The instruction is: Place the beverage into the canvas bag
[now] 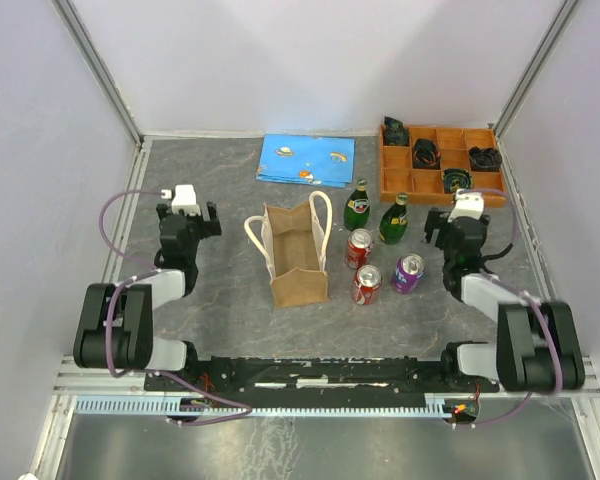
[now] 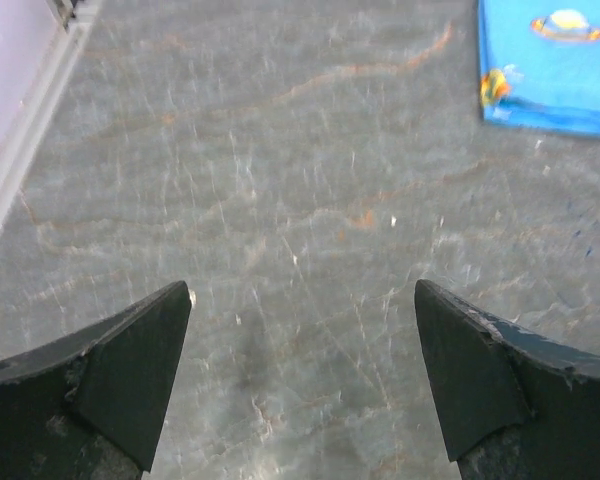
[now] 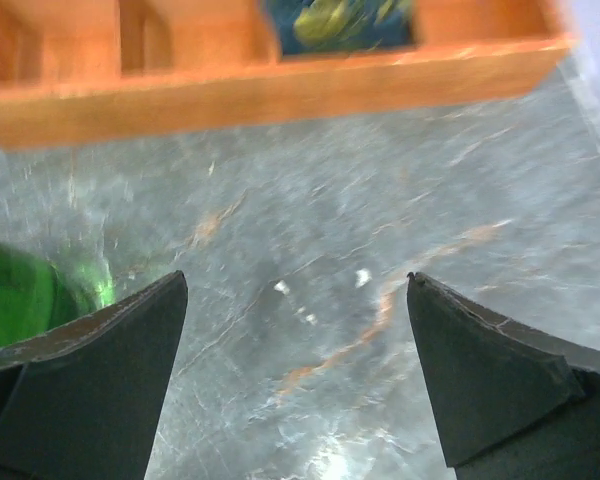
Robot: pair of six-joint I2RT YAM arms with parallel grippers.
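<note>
The tan canvas bag (image 1: 296,258) stands upright mid-table with two cream handles. Right of it stand two green bottles (image 1: 357,205) (image 1: 394,219), two red cans (image 1: 359,248) (image 1: 366,284) and a purple can (image 1: 408,273). My left gripper (image 1: 187,222) is open and empty, well left of the bag; its wrist view (image 2: 302,300) shows only bare table between the fingers. My right gripper (image 1: 464,232) is open and empty, right of the drinks; in its wrist view (image 3: 296,290) a green bottle (image 3: 25,295) lies at the left edge.
An orange compartment tray (image 1: 483,177) with dark items sits at the back right, also in the right wrist view (image 3: 280,90). A blue printed cloth (image 1: 306,160) lies at the back centre, its corner in the left wrist view (image 2: 550,70). Walls enclose the table.
</note>
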